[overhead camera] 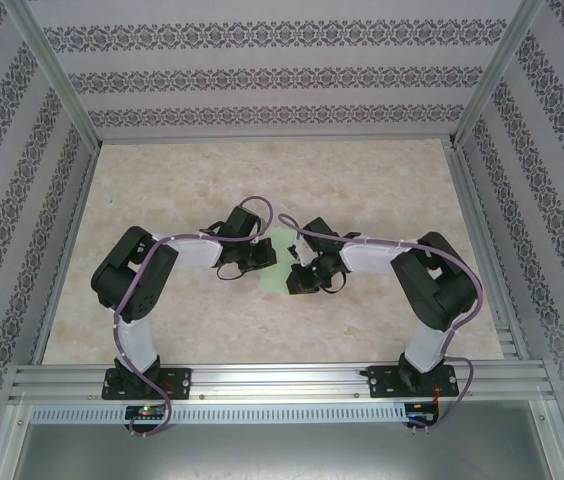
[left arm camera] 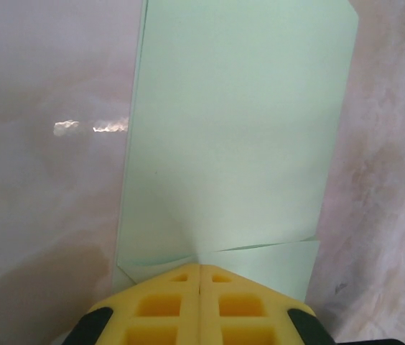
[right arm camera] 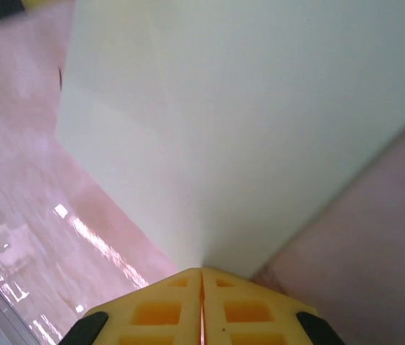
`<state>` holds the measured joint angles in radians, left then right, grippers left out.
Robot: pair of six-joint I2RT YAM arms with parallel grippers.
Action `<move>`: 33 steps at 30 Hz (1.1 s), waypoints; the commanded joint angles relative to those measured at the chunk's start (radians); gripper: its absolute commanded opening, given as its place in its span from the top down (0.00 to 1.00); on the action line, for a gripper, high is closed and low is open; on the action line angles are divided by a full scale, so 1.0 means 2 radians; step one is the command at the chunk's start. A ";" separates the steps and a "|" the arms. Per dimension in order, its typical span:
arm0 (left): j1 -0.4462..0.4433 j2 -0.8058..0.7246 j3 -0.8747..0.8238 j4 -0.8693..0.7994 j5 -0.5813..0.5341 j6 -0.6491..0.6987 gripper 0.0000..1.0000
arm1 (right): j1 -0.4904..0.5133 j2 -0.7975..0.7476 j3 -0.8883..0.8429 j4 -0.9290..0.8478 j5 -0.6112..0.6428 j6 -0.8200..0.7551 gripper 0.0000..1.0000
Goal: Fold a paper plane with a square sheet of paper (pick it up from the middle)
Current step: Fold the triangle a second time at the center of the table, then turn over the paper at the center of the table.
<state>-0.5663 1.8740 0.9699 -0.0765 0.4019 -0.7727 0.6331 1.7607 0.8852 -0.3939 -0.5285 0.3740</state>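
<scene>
Obs., standing at the cell:

Enclosure: grey-and-white patterned wallpaper walls (overhead camera: 262, 75) close off the upper and side parts of the top view.

Beige marble-look table (overhead camera: 262, 180) fills the middle of the frame. A silver aluminium rail (overhead camera: 282, 380) runs along its lower edge.

Black-and-white left arm (overhead camera: 137, 275) rises from the lower left and the matching right arm (overhead camera: 432, 280) from the lower right. Both are bent inward, with their wrists meeting at frame centre.

Thin, flat pale-green sheet of paper (overhead camera: 280, 268) lies on the table at centre, between the two wrists and partly covered by them.
- Left wrist view: the sheet (left arm camera: 238, 129) spans the upper right and centre. A slightly slanted layer edge crosses its lower part.
- Right wrist view: the sheet (right arm camera: 245, 122) fills the upper centre and right and looks washed-out pale.

Left gripper (overhead camera: 254, 258): its tip (left arm camera: 199, 267) sits bottom centre, on the sheet's near edge. The yellow jaws are pressed together with only a thin seam between them. Can't tell whether paper is caught in the seam.

Right gripper (overhead camera: 302, 277): its tip (right arm camera: 202, 272) sits bottom centre, touching the sheet's nearest corner. Its jaws are likewise pressed together. Again can't tell whether any paper is nipped.
</scene>
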 commanded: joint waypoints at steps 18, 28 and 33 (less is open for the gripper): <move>-0.005 -0.062 0.015 -0.013 -0.038 -0.050 0.63 | -0.082 -0.056 0.026 0.060 0.074 0.084 0.61; -0.011 -0.087 -0.055 0.031 -0.043 -0.109 0.53 | -0.081 0.036 0.087 0.057 0.000 0.055 0.60; -0.014 -0.079 -0.052 0.030 -0.030 -0.110 0.51 | -0.080 0.053 0.090 0.051 -0.016 0.041 0.61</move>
<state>-0.5758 1.7306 0.8604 -0.0502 0.3283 -0.9634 0.4694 1.8446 1.0363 -0.2981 -0.5117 0.4953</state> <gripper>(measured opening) 0.487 0.392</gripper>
